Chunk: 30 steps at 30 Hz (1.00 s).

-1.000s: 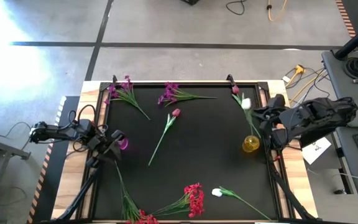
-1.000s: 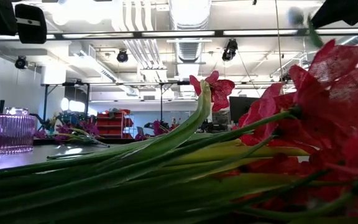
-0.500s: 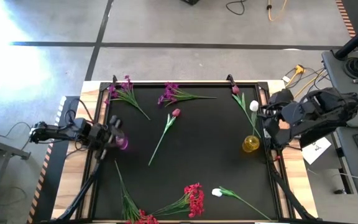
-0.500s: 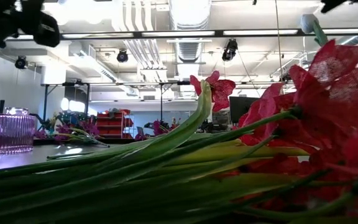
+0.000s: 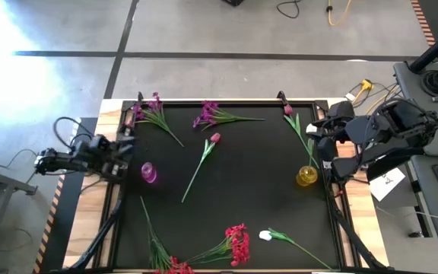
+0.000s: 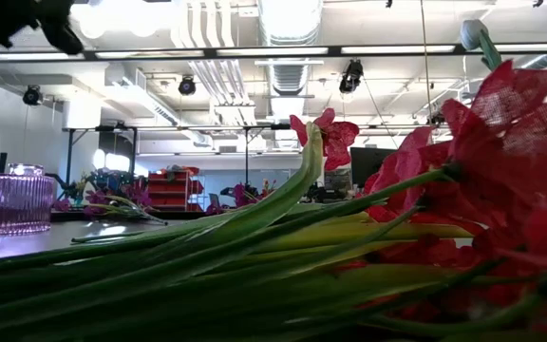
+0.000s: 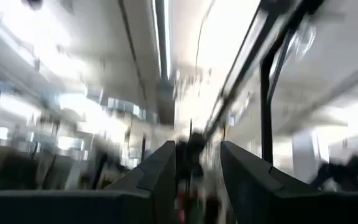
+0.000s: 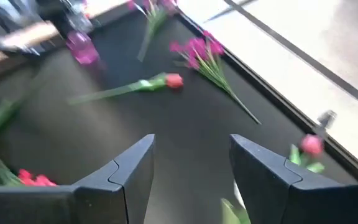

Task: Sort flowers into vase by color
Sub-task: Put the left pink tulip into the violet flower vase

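Observation:
A yellow vase (image 5: 306,176) stands near the table's right edge with a pink tulip (image 5: 287,110) and a white tulip (image 5: 310,130) leaning out of it toward the far side. A purple vase (image 5: 149,173) stands near the left edge. On the black mat lie two purple clusters (image 5: 147,111) (image 5: 207,114), a pink tulip (image 5: 214,138), red clusters (image 5: 238,243) and a white tulip (image 5: 265,235). My left gripper (image 5: 128,146) is open, left of the purple vase. My right gripper (image 5: 320,128) is open, above the tulips in the yellow vase, and holds nothing (image 8: 191,180).
The mat has a raised dark frame (image 5: 226,102) with wooden table edge around it. In the low view, red blooms (image 6: 511,161) and green stems (image 6: 207,256) lie close in front of the camera. The mat's middle is free between the lying flowers.
My left gripper has drawn back from the purple vase toward the table's left edge and tipped upward. My right gripper has pulled up and toward the far right, away from the yellow vase. The white tulip stays in that vase.

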Tool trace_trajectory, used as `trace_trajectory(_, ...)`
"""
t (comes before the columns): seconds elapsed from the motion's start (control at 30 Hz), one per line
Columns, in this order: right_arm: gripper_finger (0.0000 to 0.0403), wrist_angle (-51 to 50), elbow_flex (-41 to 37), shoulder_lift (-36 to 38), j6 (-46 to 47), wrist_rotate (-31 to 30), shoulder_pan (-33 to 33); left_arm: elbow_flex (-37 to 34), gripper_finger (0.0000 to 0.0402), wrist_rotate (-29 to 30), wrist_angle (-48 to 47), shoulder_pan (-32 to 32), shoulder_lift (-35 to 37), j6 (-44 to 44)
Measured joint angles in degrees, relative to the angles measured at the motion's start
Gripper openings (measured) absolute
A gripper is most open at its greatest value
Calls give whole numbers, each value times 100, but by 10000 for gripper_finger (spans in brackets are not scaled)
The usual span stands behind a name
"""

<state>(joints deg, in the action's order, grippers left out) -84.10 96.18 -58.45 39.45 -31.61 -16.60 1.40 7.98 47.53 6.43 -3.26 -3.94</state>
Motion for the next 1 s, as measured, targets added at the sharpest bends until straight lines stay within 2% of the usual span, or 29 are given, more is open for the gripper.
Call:
trace_trajectory(0.13, 194, 829, 286, -231, -340, -371, 0, 2, 114, 5, 933, 1, -425, -61)
trace_trajectory(0.3, 194, 1692, 745, -622, -1219, -512, 63, 428, 114, 60, 379, -1, -1327, -786)
trace_trajectory(0.5, 194, 1700, 1383, -1124, -1818, -596, 230, 1410, 114, 229, -959, 1, -2729, -1539)
trace_trajectory(0.6, 194, 1700, 1628, -1323, -2030, -594, 267, 2038, 114, 792, -1860, -7, -3410, -2080)
trace_trajectory(0.73, 194, 1696, 1779, -1463, -2104, -593, 267, 3050, 114, 1583, -3972, -22, -4218, -2603)
trace_trajectory(0.83, 194, 1688, 1773, -1480, -2033, -590, 267, 3737, 114, 2249, -5463, -48, -4854, -3313)
trace_trajectory(0.9, 194, 1678, 1744, -1480, -2002, -579, 264, 4075, 114, 2510, -6066, -77, -5299, -3794)
trace_trajectory(1.0, 194, 1654, 1716, -1489, -1997, -543, 262, 4376, 114, 2531, -6360, -138, -5969, -4237)
